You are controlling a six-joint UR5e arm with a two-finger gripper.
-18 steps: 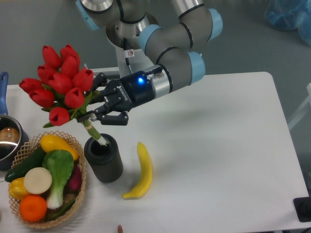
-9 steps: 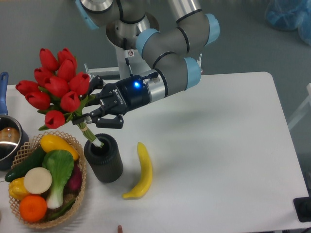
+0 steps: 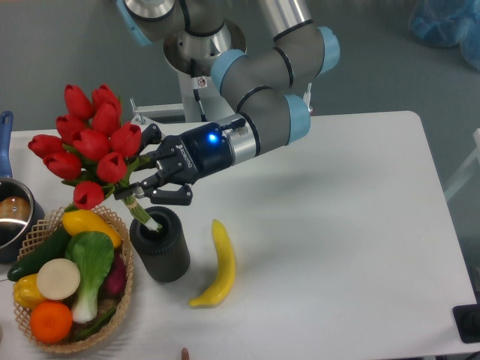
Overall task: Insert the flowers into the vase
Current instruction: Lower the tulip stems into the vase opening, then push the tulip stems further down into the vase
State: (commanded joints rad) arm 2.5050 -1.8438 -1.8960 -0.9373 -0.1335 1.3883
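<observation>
The flowers (image 3: 90, 146) are a bunch of red tulip buds on green stems, held tilted to the left above the table. My gripper (image 3: 133, 180) is shut on the stems just below the buds. The bound stem ends (image 3: 146, 217) dip into the mouth of the vase (image 3: 160, 244), a short dark cylinder standing at the front left. The gripper hovers just above and to the left of the vase rim.
A woven basket (image 3: 120, 300) of vegetables and fruit stands left of the vase, nearly touching it. A yellow banana (image 3: 218, 264) lies just right of the vase. A blue-handled pot (image 3: 11, 214) sits at the left edge.
The gripper with the flowers has moved down a little. The stem ends have gone slightly deeper into the vase mouth and the bunch keeps about the same tilt.
</observation>
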